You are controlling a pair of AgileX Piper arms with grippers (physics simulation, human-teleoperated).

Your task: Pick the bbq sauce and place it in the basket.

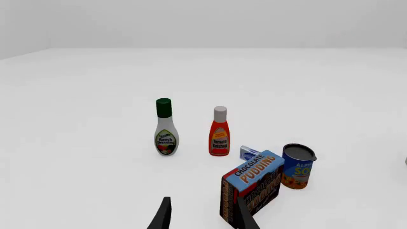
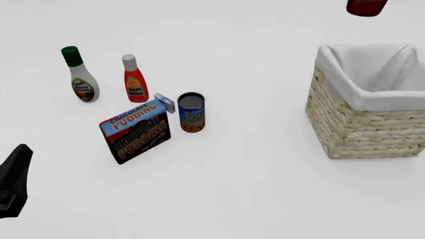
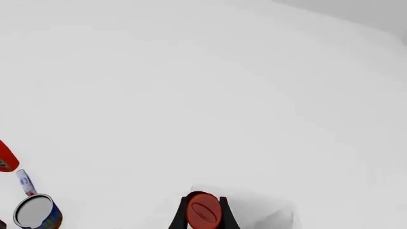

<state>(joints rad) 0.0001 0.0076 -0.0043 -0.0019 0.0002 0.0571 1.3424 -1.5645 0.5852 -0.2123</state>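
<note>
Gripped by its red cap between the right claw (image 3: 203,215) fingers, the bbq sauce (image 2: 366,6) hangs above and beyond the basket (image 2: 345,74); releasing there would miss it. Left claw (image 1: 202,217) is idle, spread wide.

The left arm's matte black, angular plastic gripper housing (image 2: 13,186) has flat facets and no visible markings. Its two thin, tapered black fingers (image 1: 162,217) end in narrow tips. The right arm's matte black gripper (image 3: 203,212) has two short, straight-sided, unmarked fingers (image 3: 182,212).
</note>
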